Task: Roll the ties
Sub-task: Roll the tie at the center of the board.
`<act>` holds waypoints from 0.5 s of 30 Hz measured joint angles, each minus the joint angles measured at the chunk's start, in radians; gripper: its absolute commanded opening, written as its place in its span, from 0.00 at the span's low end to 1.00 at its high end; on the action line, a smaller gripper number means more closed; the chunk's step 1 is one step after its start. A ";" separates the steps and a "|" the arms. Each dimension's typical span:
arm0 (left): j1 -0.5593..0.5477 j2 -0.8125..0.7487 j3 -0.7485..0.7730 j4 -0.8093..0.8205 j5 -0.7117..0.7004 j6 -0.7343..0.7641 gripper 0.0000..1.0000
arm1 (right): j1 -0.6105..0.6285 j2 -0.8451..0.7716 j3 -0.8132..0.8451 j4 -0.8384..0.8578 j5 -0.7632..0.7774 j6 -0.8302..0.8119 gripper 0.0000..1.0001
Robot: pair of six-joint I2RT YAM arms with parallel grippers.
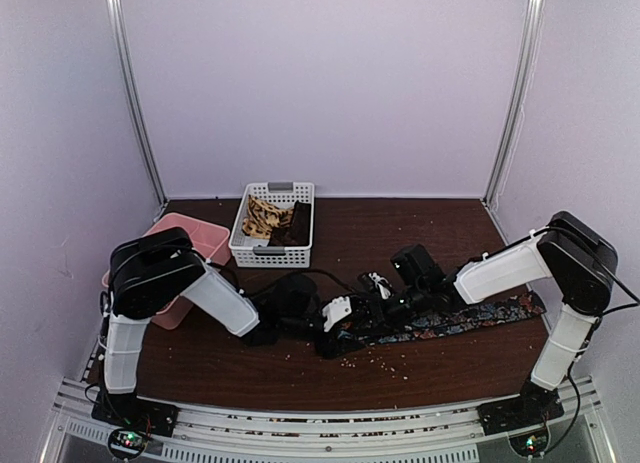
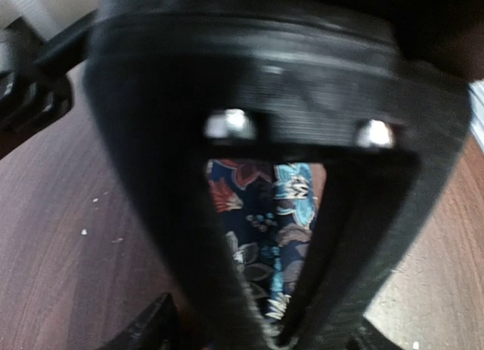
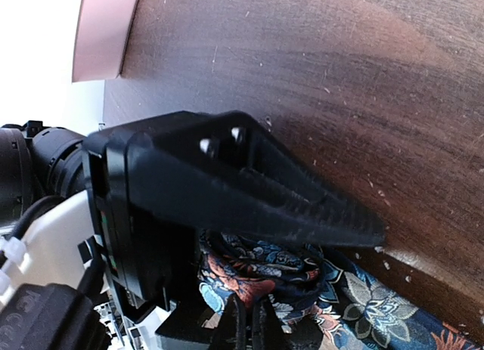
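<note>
A dark floral tie (image 1: 460,321) lies flat across the table's right half, and its left end is wound into a loose roll (image 3: 302,267). My left gripper (image 1: 345,328) straddles that roll; the patterned fabric (image 2: 265,236) fills the gap between its fingers (image 2: 227,289). My right gripper (image 3: 249,323) is shut, its thin tips pinching a fold of the roll from the near side, just under the left gripper's finger (image 3: 265,199). A tan patterned tie (image 1: 262,218) and a plain dark brown tie (image 1: 295,228) lie in the white basket (image 1: 240,245).
A pink tray (image 1: 200,233) stands at the left, beside the basket and behind the left arm. Pale crumbs are scattered on the dark wooden table (image 1: 420,233). White walls close in on three sides.
</note>
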 measured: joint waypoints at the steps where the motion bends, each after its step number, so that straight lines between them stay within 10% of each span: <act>1: 0.000 -0.001 0.000 -0.003 0.005 0.003 0.58 | 0.000 0.000 0.000 0.001 -0.001 0.002 0.00; 8: 0.000 -0.039 -0.055 -0.011 0.030 0.034 0.28 | 0.001 0.001 0.000 0.017 -0.018 0.029 0.00; 15: 0.003 -0.096 -0.118 -0.029 0.034 0.069 0.31 | 0.029 0.010 0.003 0.045 -0.046 0.048 0.00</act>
